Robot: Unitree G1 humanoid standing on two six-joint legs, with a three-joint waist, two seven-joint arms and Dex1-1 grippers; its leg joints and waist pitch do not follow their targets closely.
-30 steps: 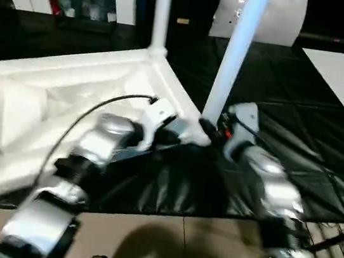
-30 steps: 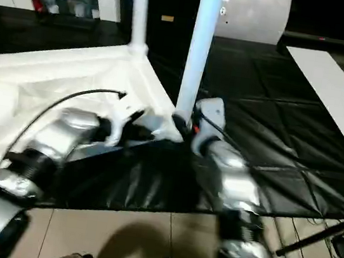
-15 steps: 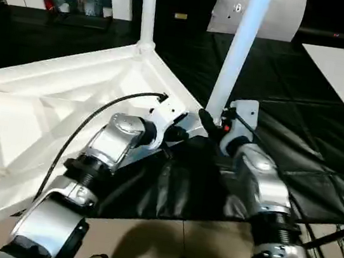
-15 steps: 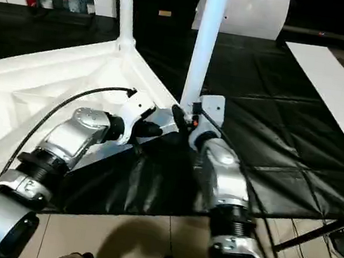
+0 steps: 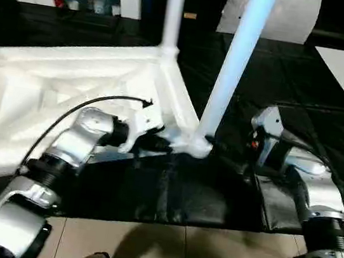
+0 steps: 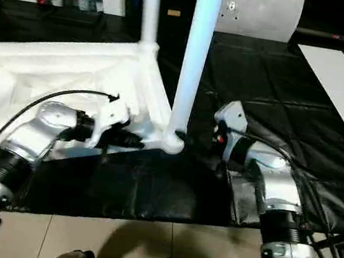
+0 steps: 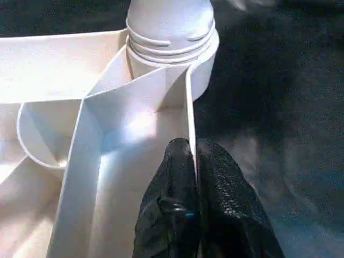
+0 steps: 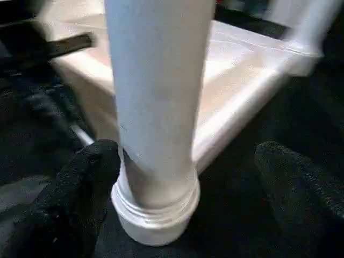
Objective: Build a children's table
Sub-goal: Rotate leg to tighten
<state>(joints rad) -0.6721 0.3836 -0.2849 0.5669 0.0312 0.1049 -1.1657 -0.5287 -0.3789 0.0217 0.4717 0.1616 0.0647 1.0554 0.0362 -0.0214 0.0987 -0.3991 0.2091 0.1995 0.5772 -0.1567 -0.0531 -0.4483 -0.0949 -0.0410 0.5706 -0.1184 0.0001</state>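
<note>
Leg fitting, near corner. The left pincer (image 7: pixel 189 177), closed, pinches the rim of the inverted table top (image 5: pixel 69 82) lying on the black worktop (image 5: pixel 169 193). The right pincer (image 8: pixel 183 177) stands open astride the leg (image 5: pixel 231 73) seated in the near corner socket (image 5: pixel 198 147). Beyond, a second leg (image 5: pixel 173 7) occupies the far socket. Next, judged: closing the right pincer on the near leg.

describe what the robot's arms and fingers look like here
Both arms are silver metal cylinders with black ribbed joint rings. The left arm carries a white wrist housing and a thin black cable arching over it. The right arm has a white wrist housing with a small red mark and black cables trailing back. The fingers are black and finely textured, with rounded tips; the right ones look the same.
</note>
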